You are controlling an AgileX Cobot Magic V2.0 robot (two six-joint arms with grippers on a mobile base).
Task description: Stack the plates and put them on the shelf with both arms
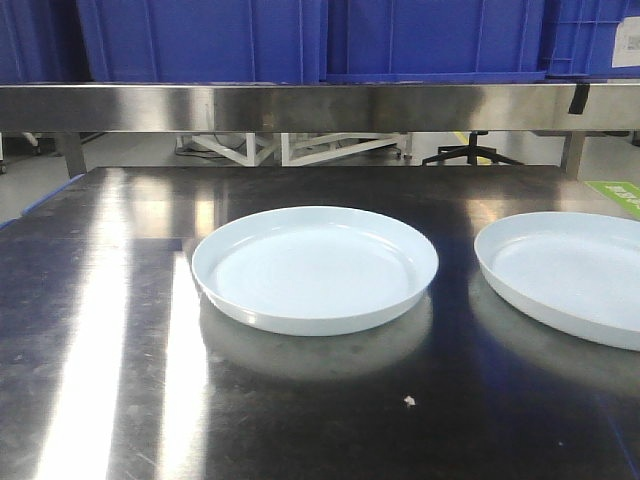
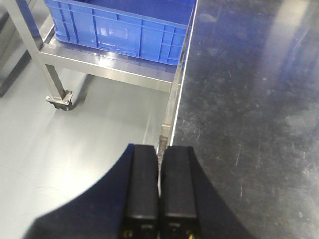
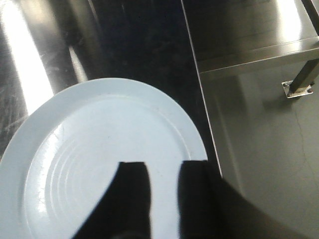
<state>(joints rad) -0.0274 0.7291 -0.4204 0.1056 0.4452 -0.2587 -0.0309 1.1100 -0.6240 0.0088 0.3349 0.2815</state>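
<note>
Right end effector (image 3: 162,167) parted, empty; a plate (image 3: 99,159) lies flat on the surface (image 3: 124,40) directly beneath it. Left end effector (image 2: 159,149) pinched together, empty, no plate near it. I judge the plate stiff, glossy, slippery, chippable (ceramic or melamine?), so I'd grip the raised rim.

The left gripper (image 2: 160,148) has two flat, matte-black rectangular fingers (image 2: 144,189) with squared tips and faintly glossy edges. Small yellowish marks (image 2: 128,233) sit near their bases. The right gripper (image 3: 163,164) shows only as two plain black shapes, blurred, widening toward the base.
</note>
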